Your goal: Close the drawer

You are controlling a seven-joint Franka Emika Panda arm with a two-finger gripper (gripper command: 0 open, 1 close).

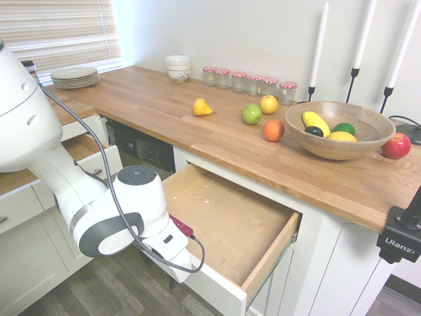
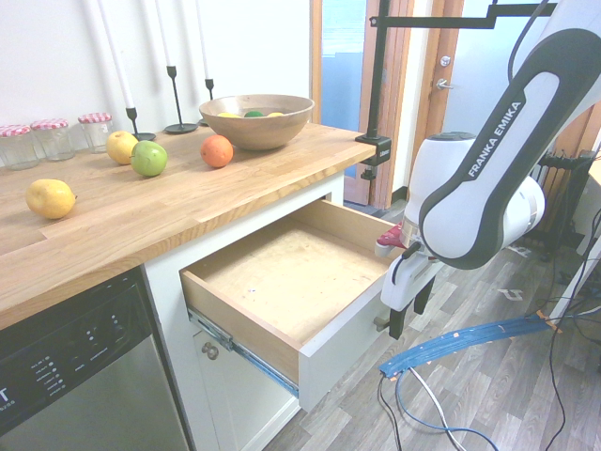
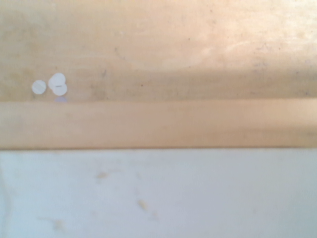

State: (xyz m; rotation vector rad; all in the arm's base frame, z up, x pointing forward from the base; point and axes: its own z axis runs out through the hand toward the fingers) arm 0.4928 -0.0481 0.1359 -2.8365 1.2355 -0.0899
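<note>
The drawer (image 1: 227,220) stands pulled far out under the wooden countertop, its pale wood box empty. In the second exterior view its white front (image 2: 340,349) faces the floor side, and only a stub of the silver handle (image 2: 380,324) shows beside the arm. My gripper (image 2: 410,308) hangs low just outside that front, fingers pointing down and open, holding nothing. From the first exterior view the gripper (image 1: 174,282) is mostly hidden behind its white hand at the drawer's front edge. The wrist view looks down on the front's white top edge (image 3: 158,193) and the drawer's wood bottom (image 3: 158,54).
On the countertop (image 1: 151,99) lie loose fruit and a wooden bowl (image 1: 339,128) of fruit, with jars, candlesticks, bowls and plates behind. A dishwasher (image 2: 75,376) stands beside the drawer. A narrower drawer (image 1: 89,150) is open further left. Blue cable lies on the floor (image 2: 460,340).
</note>
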